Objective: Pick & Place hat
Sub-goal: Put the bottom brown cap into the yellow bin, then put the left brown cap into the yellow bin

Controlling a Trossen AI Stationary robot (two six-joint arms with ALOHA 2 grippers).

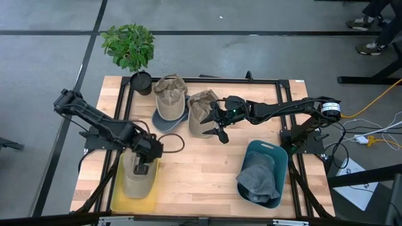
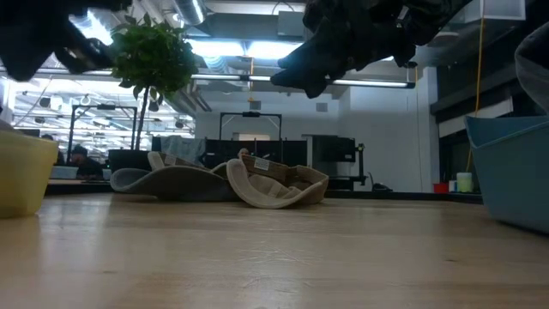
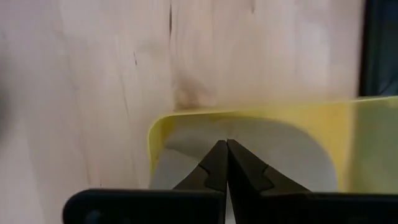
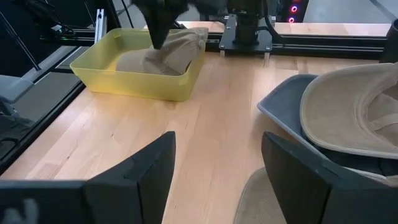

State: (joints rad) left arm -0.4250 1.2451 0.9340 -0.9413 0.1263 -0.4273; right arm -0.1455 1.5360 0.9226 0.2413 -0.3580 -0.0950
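High view, right claw [image 1: 218, 130] open above tan hat [image 1: 202, 110]

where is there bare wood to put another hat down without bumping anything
The widest bare patch is mid-table, between the yellow bin and the blue bin, in front of the loose hats. The back edge is crowded: potted plant, tan caps, and the open right gripper above them. The shut left gripper is in the yellow bin.

We see three tan hats: one [image 1: 139, 177] crumpled in the yellow bin [image 1: 119, 201], one [image 1: 169, 95] atop a blue hat [image 1: 164, 121], one [image 1: 202, 110] upturned mid-table, a grey hat [image 1: 257, 180] in the blue bin [image 1: 274, 154]
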